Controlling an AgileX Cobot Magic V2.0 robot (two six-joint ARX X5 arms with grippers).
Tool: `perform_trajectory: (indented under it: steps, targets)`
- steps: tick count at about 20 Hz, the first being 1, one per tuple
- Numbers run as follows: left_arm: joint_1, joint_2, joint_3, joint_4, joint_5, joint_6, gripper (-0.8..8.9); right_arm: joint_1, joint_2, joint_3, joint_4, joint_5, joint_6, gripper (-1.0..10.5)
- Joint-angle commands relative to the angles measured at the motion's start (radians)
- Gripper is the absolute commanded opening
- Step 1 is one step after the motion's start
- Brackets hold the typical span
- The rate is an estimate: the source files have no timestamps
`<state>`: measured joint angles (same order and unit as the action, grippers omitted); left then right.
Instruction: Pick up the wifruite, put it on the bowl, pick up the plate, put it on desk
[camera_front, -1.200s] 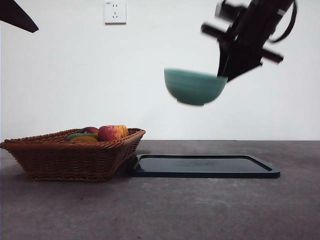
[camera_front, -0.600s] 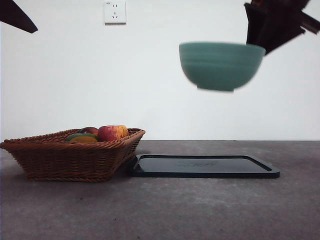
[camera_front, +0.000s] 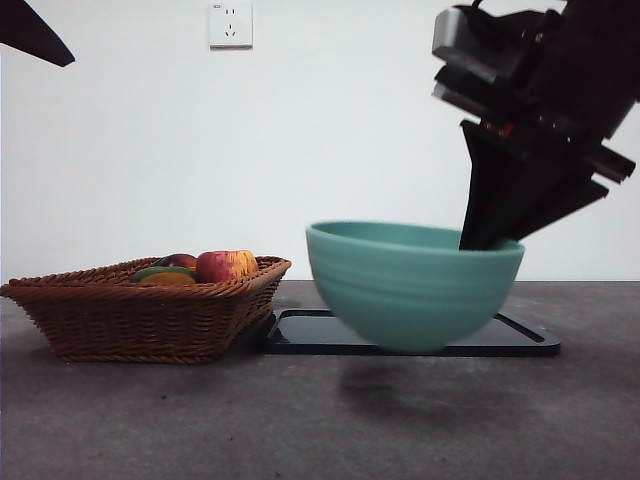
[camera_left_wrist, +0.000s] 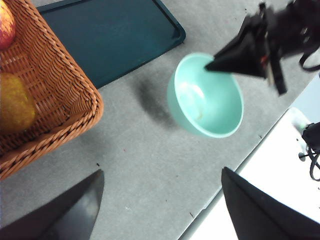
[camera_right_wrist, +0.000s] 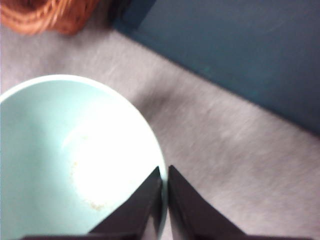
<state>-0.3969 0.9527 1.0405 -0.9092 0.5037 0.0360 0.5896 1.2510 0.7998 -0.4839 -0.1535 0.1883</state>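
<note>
Pinched on the rim of the bowl (camera_front: 415, 285), my right gripper (camera_right_wrist: 164, 200) holds it just above the desk (camera_front: 200, 420), in front of the tray (camera_front: 520, 340). Straight below lies bare desk. My left gripper (camera_left_wrist: 160, 200) waits, jaws wide and empty.

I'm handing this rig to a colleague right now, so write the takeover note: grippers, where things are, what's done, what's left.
Right gripper: shut on the rim of the bowl, holding it in the air, low over the desk just in front of the black tray; its shadow lies on the desk beneath.
Left gripper: open, empty, waiting above the desk near the wicker basket.
The bowl is empty. Fruit, among it a red-and-yellow apple, lies in the basket.
Done: bowl picked up.
Left: set the bowl down on the desk and release; no fruit is in the bowl yet.
</note>
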Motion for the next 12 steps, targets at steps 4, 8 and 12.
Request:
perform_trajectory:
  steps: [4,8,12]
  targets:
    - [-0.004,0.007,0.02,0.004,0.006,0.005,3.75,0.011,0.071,-0.033,0.086,0.006,0.038,0.1]
    - [-0.004,0.007,0.02,0.002,0.006,0.005,3.75,0.011,0.129,-0.034,0.111,0.021,0.037,0.1]
    - [-0.004,0.007,0.02,-0.007,0.006,0.005,3.75,0.011,0.147,-0.034,0.114,0.024,0.037,0.1]
